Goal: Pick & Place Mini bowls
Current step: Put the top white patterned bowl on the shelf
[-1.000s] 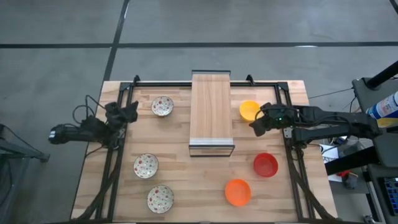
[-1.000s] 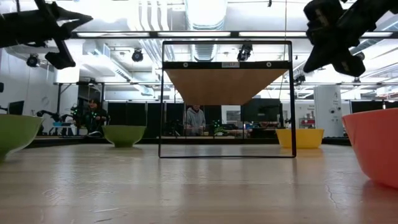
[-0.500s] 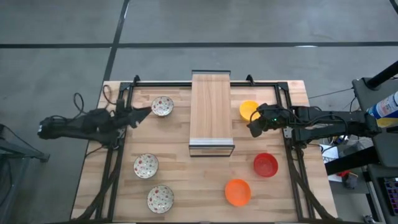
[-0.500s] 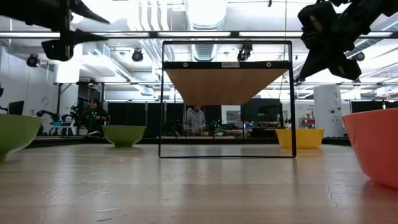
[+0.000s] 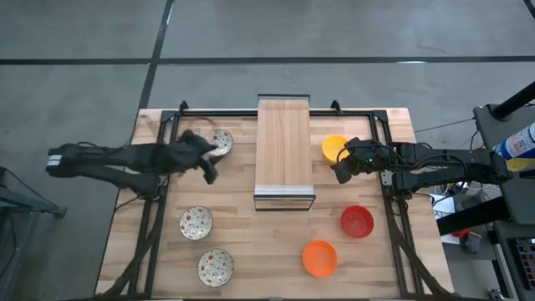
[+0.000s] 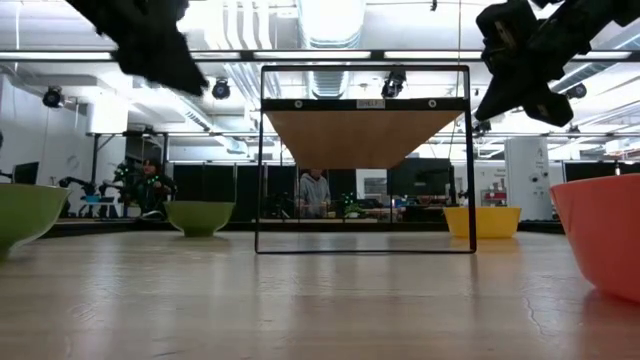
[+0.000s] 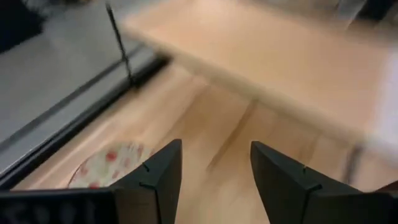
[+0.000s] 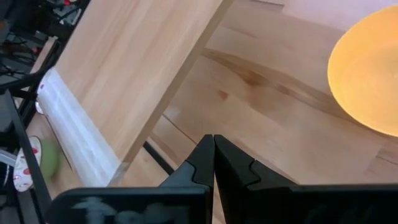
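Wooden table (image 5: 368,267) carries a long board (image 5: 283,150) at its middle, with bowls on both sides. On the left lie three speckled white bowls: one at the far end (image 5: 222,142), one midway (image 5: 196,222) and one nearest (image 5: 216,266). On the right lie the yellow bowl (image 5: 333,147), the red bowl (image 5: 357,221) and the orange bowl (image 5: 319,257).

Left gripper (image 5: 203,157) reaches in over the far speckled bowl (image 7: 109,163), its fingers (image 7: 158,177) spread apart and holding nothing. Right gripper (image 5: 341,170) hangs above the table just beside the yellow bowl (image 8: 367,81), with its fingers (image 8: 202,165) pressed together on nothing.
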Tool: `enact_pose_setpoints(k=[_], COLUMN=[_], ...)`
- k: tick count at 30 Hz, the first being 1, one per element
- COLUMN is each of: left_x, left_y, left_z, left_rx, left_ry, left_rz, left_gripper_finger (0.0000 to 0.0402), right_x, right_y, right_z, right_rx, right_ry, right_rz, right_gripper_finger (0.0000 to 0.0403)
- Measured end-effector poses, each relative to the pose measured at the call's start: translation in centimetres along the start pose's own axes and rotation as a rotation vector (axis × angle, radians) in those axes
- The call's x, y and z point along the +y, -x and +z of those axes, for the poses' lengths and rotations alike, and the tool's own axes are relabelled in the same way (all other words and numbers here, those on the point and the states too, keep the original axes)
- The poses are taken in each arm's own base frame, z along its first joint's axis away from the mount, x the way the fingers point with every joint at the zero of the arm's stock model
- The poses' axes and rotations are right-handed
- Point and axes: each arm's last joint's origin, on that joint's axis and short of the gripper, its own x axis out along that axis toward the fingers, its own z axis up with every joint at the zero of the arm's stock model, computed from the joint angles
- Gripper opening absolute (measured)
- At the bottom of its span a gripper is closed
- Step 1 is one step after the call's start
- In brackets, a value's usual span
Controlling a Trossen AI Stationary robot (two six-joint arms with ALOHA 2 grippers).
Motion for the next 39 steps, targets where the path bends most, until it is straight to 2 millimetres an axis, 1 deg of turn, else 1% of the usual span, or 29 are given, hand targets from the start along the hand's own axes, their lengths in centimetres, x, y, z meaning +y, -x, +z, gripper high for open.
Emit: enact_pose_setpoints(k=[2, 4, 7, 15, 29, 34, 39], left_x=[-0.2, -0.5, -0.5, 0.3, 1.6, 1.9, 2.0], left_y=[-1.1, -1.9, -3.3, -6.6, -10.5, -11.9, -12.8], left_z=[-0.5, -0.2, -0.7, -1.4, -2.8, -3.3, -3.6], left_rx=[0.071, 0.08, 0.147, 0.275, 0.459, 0.497, 0.521], left_ry=[-0.051, -0.073, -0.118, -0.232, -0.335, -0.339, -0.353], left_rz=[0.032, 0.047, 0.086, 0.149, 0.151, 0.125, 0.128], left_gripper_finger=[0.0183, 0.0183, 0.0183, 0.0183, 0.0183, 0.0183, 0.0183], right_x=[0.0, 0.0, 0.1, 0.4, 0.3, 0.3, 0.3], right_y=[0.0, 0.0, 0.1, 0.3, 0.3, 0.3, 0.3], right_z=[0.0, 0.0, 0.1, 0.3, 0.3, 0.4, 0.4], right_rx=[-0.002, -0.002, -0.005, -0.012, -0.019, -0.038, -0.038], right_ry=[-0.001, 0.0, -0.003, -0.004, 0.009, 0.02, 0.027], right_rz=[0.004, 0.003, 0.007, 0.016, 0.009, -0.005, -0.006], right_gripper_finger=[0.0009, 0.0009, 0.0009, 0.0009, 0.0009, 0.0009, 0.0009])
